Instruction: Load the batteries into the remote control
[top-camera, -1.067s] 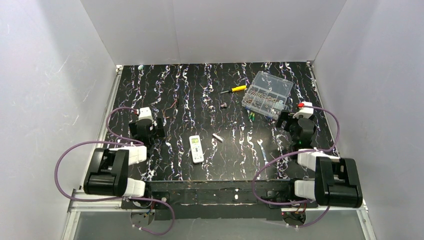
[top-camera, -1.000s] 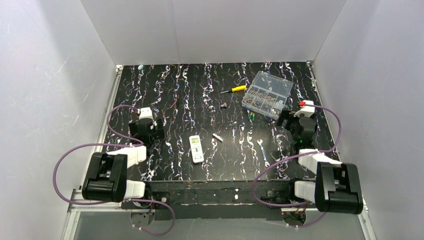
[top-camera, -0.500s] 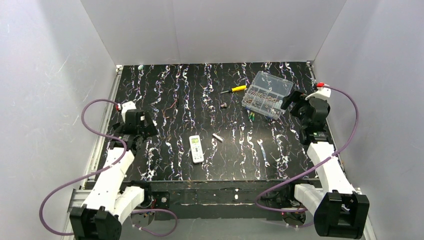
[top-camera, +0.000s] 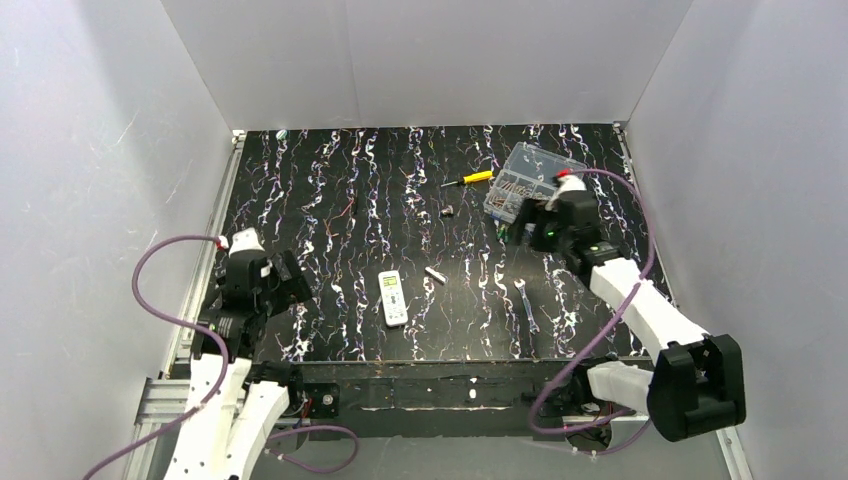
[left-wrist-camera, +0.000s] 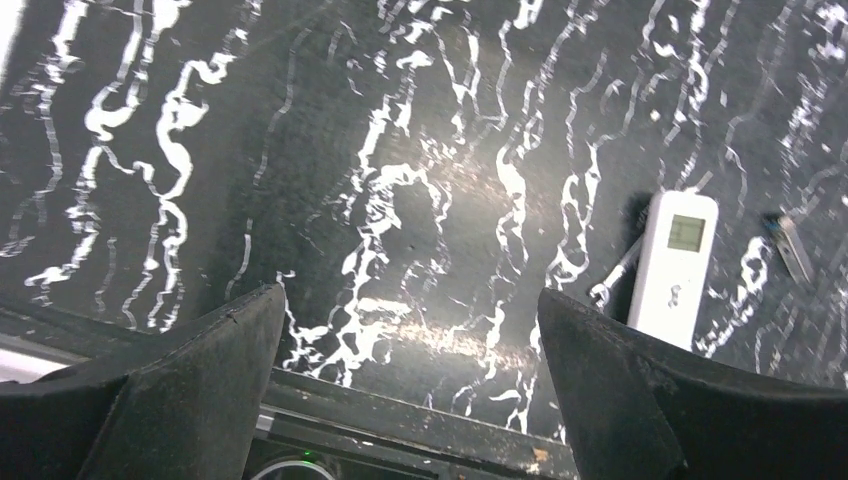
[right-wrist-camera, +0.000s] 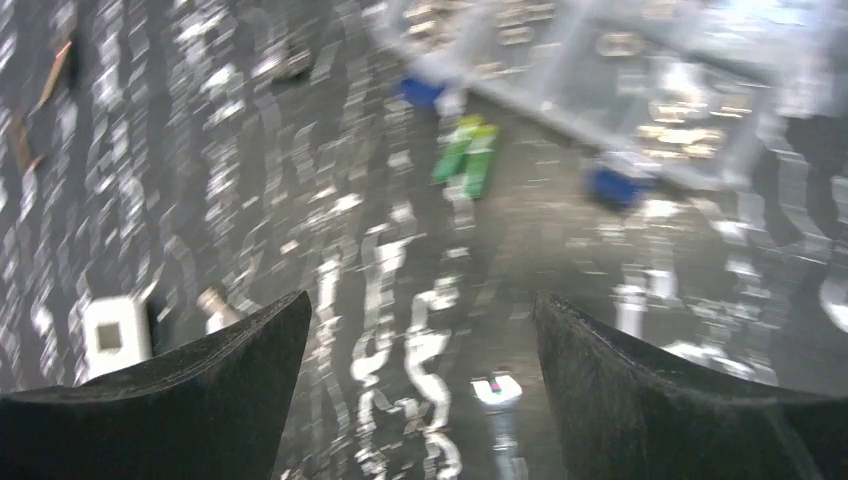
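The right pincer (right-wrist-camera: 415, 330) is spread wide and holds nothing. It hangs above the two green batteries (right-wrist-camera: 468, 150), which lie side by side on the black table (top-camera: 330, 190), touching each other. They sit just beside the clear box (right-wrist-camera: 600, 60) full of little metal bits. The wrist picture is blurry here, so small things are hard to make out.

This looks like the first step: going for a battery. Next, the pincer likely has to come down and pinch just one battery. That may be tricky, as the two are so close and the wall of the box is right there.

The left pincer (left-wrist-camera: 410, 300) is spread wide too, and empty, low over the near left of the table. The remote control (top-camera: 393, 297) lies near the middle, screen up, well apart from both pincers. A little white stick (top-camera: 435, 274) lies near it, a wrench (top-camera: 527, 305) lies further right, and a yellow screwdriver (top-camera: 470, 179) rests far back
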